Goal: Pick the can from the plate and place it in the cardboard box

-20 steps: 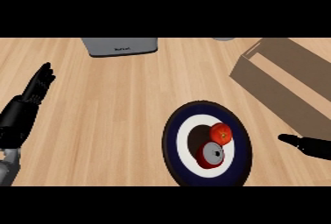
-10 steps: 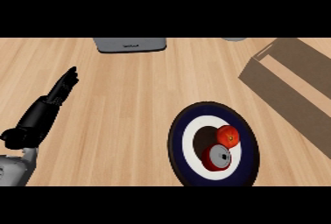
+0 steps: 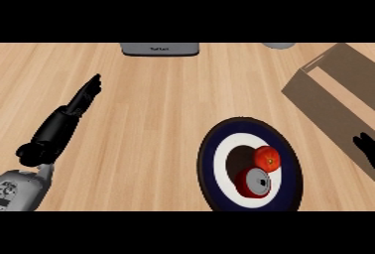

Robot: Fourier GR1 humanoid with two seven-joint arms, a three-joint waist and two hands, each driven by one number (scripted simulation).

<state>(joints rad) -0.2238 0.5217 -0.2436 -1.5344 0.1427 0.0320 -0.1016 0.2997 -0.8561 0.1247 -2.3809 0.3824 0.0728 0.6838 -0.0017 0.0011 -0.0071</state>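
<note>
On the plate (image 3: 212,166) the can (image 3: 255,182) touches a tomato (image 3: 267,158) that my right hand (image 3: 364,148), unreadable at the edge, might knock; my left hand (image 3: 79,103) lies straight-fingered, holding nothing.

Red tomato (image 3: 267,158) lower right; grey appliance (image 3: 160,48) top edge (lettering unreadable); wooden counter (image 3: 161,124).

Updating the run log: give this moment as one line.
can: on plate, ungrasped | left hand: open, over counter | right hand: at right edge
</note>
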